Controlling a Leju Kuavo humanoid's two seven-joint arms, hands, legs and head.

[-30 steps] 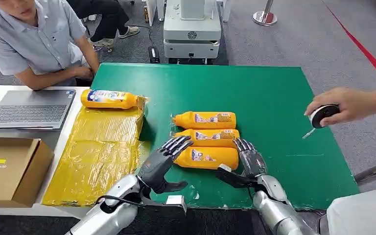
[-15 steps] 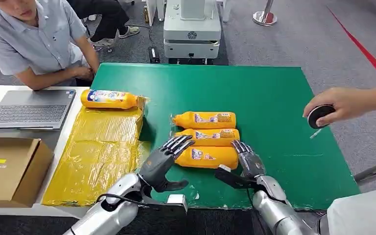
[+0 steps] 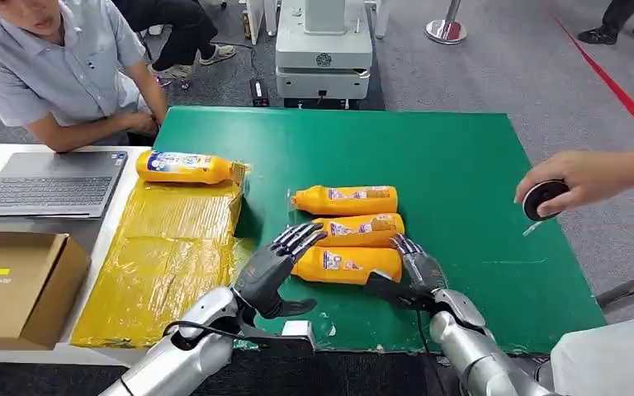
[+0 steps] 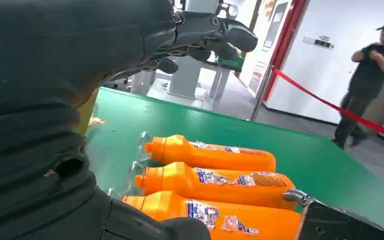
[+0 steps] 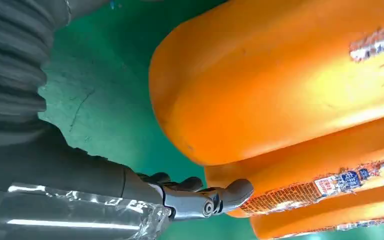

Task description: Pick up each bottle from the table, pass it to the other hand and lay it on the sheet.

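Note:
Three orange bottles lie side by side on the green mat (image 3: pixel 462 165): a far one (image 3: pixel 343 200), a middle one (image 3: pixel 359 229) and the nearest one (image 3: pixel 347 264). A fourth bottle (image 3: pixel 186 167) lies at the far end of the yellow sheet (image 3: pixel 161 256). My left hand (image 3: pixel 274 268) hovers with fingers spread over the nearest bottle's cap end, holding nothing. My right hand (image 3: pixel 417 276) is open at that bottle's base end, fingers straight beside it. The right wrist view shows the base (image 5: pixel 260 75) close up, with a fingertip (image 5: pixel 230 192) by the middle bottle.
A person's hand (image 3: pixel 582 175) holds a small black-and-white roll over the mat's right edge. Left of the sheet lie a laptop (image 3: pixel 49 183) and a cardboard box (image 3: pixel 16 285). A seated person (image 3: pixel 58 66) leans at the back left. A white machine base (image 3: pixel 324 49) stands behind the table.
My right hand has moved in closer to the nearest bottle's base. My left hand has stayed over its cap end. The person's hand with the roll shifted a little.

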